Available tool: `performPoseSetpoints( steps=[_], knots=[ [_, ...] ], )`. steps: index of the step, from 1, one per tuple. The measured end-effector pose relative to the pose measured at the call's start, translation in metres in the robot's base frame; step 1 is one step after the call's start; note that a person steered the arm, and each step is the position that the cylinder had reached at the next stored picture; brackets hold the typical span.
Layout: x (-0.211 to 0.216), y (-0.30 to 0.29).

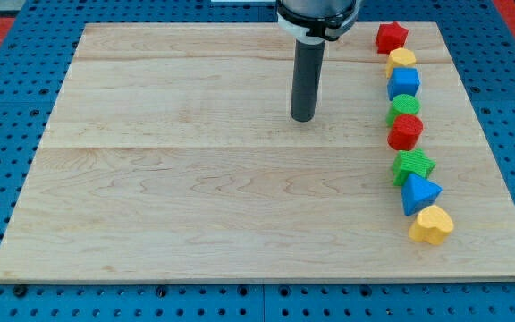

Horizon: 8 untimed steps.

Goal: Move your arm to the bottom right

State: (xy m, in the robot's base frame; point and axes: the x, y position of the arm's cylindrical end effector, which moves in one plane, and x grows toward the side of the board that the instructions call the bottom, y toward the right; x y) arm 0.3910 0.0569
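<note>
My tip (pixel 303 117) rests on the wooden board (pixel 195 197), in its upper middle, well to the left of a column of blocks along the view's right side. From top to bottom the column holds a red star (pixel 392 37), a yellow block (pixel 401 60), a blue block (pixel 403 83), a green block (pixel 404 106), a red cylinder (pixel 406 131), a green star (pixel 413 165), a blue triangle (pixel 419 193) and a yellow heart (pixel 432 224). The tip touches none of them; the nearest is the green block, about a hand's width to its right.
The board lies on a blue pegboard table (pixel 7 295). The rod's white and black mount (pixel 318 18) hangs over the board's top edge.
</note>
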Motion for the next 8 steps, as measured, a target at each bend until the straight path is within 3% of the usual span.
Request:
performPoseSetpoints(
  steps=[2, 4, 8],
  knots=[
    [0.024, -0.008],
    [0.132, -0.054],
    [0.141, -0.043]
  ],
)
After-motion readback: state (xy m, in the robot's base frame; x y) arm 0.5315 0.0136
